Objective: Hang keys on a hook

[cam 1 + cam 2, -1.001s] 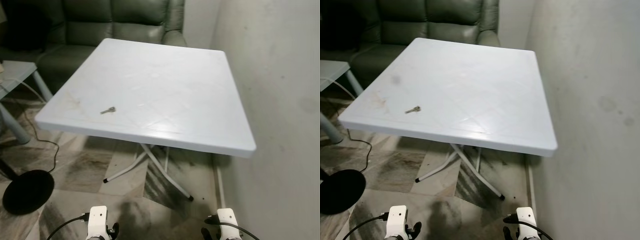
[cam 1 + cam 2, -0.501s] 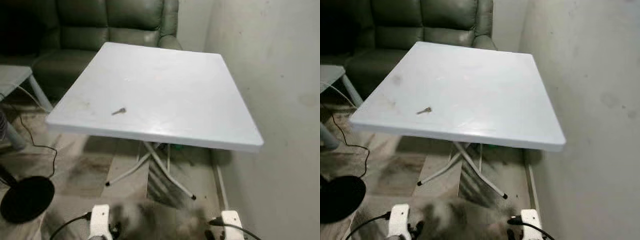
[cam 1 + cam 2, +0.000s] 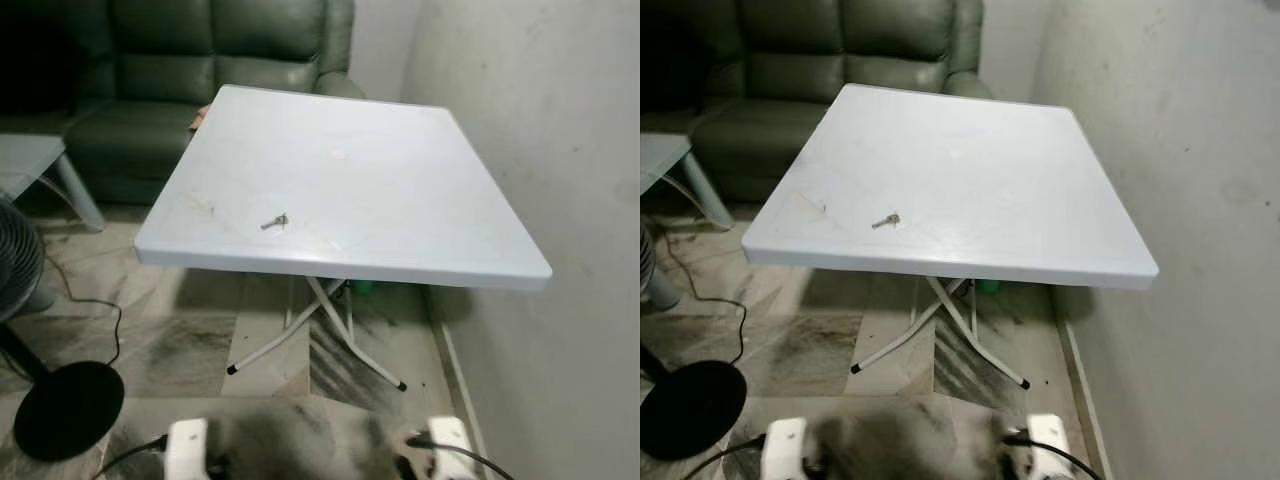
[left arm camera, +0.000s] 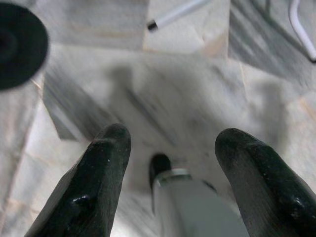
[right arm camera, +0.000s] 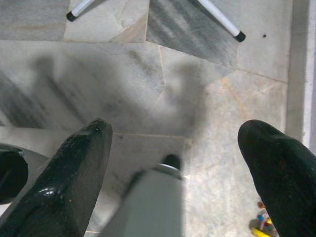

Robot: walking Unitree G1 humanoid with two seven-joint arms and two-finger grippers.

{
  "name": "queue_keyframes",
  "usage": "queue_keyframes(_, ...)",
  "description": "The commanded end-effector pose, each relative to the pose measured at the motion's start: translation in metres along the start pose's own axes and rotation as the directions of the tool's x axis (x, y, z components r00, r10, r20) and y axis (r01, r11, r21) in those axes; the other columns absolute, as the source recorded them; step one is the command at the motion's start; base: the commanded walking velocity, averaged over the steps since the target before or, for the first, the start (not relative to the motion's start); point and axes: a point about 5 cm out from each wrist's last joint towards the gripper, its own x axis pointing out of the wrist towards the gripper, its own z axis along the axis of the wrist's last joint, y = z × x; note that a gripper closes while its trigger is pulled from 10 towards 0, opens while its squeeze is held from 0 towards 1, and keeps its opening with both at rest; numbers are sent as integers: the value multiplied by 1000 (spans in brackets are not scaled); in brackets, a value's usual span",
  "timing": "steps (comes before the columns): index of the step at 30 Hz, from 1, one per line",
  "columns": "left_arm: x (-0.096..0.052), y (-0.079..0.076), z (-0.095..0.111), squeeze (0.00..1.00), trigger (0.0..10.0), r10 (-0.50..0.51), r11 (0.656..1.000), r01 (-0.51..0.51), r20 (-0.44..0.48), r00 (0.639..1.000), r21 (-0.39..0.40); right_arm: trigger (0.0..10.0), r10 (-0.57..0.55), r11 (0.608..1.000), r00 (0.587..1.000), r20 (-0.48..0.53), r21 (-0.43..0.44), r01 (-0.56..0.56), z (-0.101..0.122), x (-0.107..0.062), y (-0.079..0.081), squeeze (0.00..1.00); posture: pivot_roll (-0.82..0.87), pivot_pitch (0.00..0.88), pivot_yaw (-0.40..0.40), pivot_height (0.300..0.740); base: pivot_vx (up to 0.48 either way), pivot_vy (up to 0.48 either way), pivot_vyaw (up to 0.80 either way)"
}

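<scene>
A small metal key [image 3: 274, 222] lies on the white folding table [image 3: 400, 200], near its front left edge. No hook is in sight. Both arms hang low at the bottom of the head views, far below the table top. My left gripper [image 4: 170, 148] points down at the marble floor with its black fingers [image 4: 106, 163] spread apart and nothing between them. My right gripper [image 5: 173, 148] also hangs over the floor, its fingers [image 5: 274, 163] wide apart and empty.
A green leather sofa [image 3: 170, 70] stands behind the table. A pale wall [image 3: 560, 150] runs close along the table's right side. A floor fan [image 3: 15, 260] with a black round base [image 3: 68, 408] and cord stands at the left, beside a second small table [image 3: 30, 160].
The camera has shifted left and back, so the table and key now sit further right in the picture. The fan has come into view at the left. The key has not moved on the table.
</scene>
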Motion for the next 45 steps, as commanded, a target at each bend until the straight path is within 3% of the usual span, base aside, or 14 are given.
queue_keyframes(1,1,-12,0,0,10000,-27,1000,27,0,1000,-6,10000,-36,999,999,-7,-8,36,-2,-3,-13,0,-56,0,-54,724,0,450,0)
queue_keyframes(20,3,-14,6,0,10000,-29,1000,29,14,999,-1,10000,-30,1000,1000,-7,-5,30,-3,-3,-13,0,-55,0,-55,724,0,466,0)
queue_keyframes(26,4,-19,12,0,10000,-46,999,45,41,998,23,10000,-22,1000,1000,2,-20,22,-1,-3,-12,0,-55,0,-55,724,0,0,0)
queue_keyframes(32,7,-31,34,0,10000,-92,995,88,154,984,37,10000,-12,1000,997,83,-14,13,15,-1,-13,0,-61,0,-49,724,0,0,0)
queue_keyframes(37,7,-32,37,0,10000,-95,995,91,166,982,35,10000,-10,1000,995,95,-12,12,18,-1,-13,0,-61,0,-49,724,0,0,0)
queue_keyframes(38,7,-34,63,0,10000,-97,995,88,296,950,43,10000,10,1000,980,198,-11,-7,40,0,-14,0,-64,0,-44,724,0,0,0)
queue_keyframes(40,6,-34,70,0,10000,-97,995,87,332,938,45,10000,15,1000,974,228,-12,-13,46,0,-14,0,-64,0,-44,724,0,0,0)
queue_keyframes(41,5,-38,100,0,10000,-98,995,83,440,892,55,10000,38,999,948,316,-25,-31,67,0,-13,0,-63,0,-44,724,0,0,0)
queue_keyframes(42,3,-40,112,0,10000,-101,995,87,486,868,52,10000,48,999,936,350,-33,-39,76,-1,-13,0,-63,0,-44,724,0,0,0)
queue_keyframes(43,3,-40,112,0,10000,-101,995,87,486,868,52,10000,48,999,936,350,-33,-39,76,-1,-13,0,-63,0,-44,724,0,0,0)
queue_keyframes(44,0,-39,131,0,10000,-104,995,89,555,825,54,10000,69,997,912,405,-48,-54,90,-2,-10,0,-57,0,-43,724,0,0,0)
queue_keyframes(45,-2,-38,138,0,10000,-104,994,92,582,806,50,10000,76,997,900,429,-53,-59,96,-2,-9,0,-57,0,-43,724,0,0,0)
